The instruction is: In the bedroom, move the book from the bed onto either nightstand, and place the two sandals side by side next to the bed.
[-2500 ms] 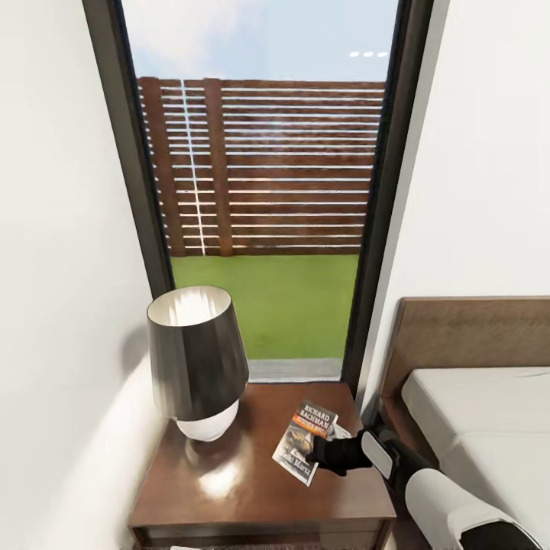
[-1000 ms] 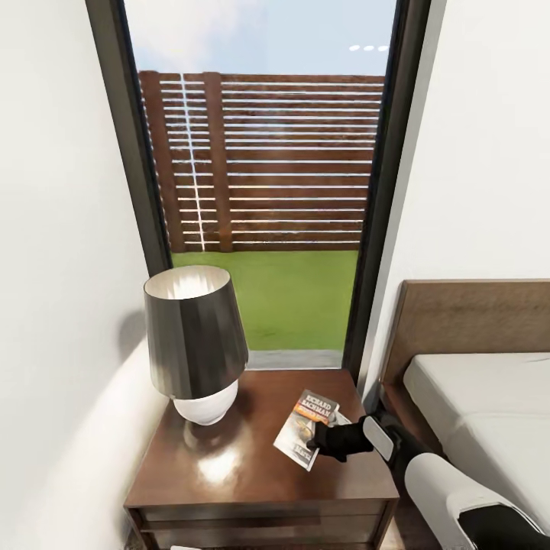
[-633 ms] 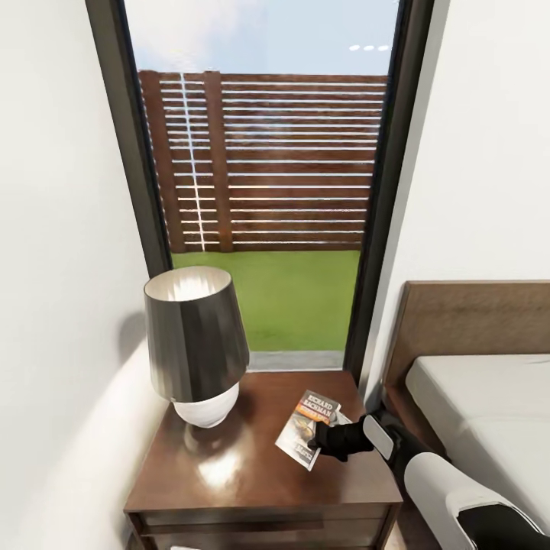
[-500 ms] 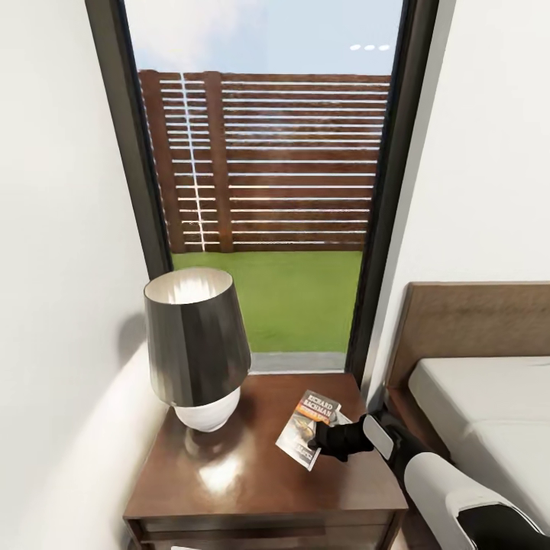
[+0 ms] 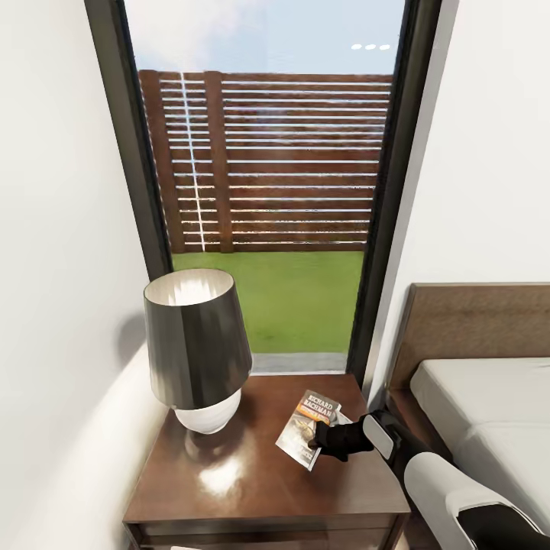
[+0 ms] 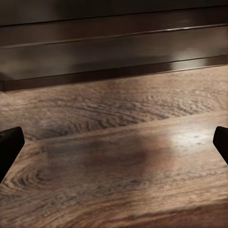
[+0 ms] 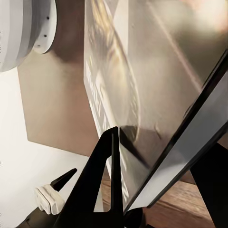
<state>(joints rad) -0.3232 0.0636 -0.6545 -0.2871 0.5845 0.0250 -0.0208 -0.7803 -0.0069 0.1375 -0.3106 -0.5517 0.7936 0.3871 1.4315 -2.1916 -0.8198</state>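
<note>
R gripper [image 5: 315,441] grips book [image 5: 304,431] on glossy nightstand [image 5: 252,481], lamp [image 5: 196,349] at left, window [image 5: 263,191] behind; L gripper [image 6: 114,147] fingers wide over floor [image 6: 118,156].

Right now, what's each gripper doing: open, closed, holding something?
Left gripper: open, nothing between its fingertips, above the wooden floor.
Right gripper: closed on the book over the nightstand.

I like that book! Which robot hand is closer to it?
The right hand. It grips the book over the nightstand, beside the lamp. The left hand is open, down near the wood floor, away from the book.
</note>
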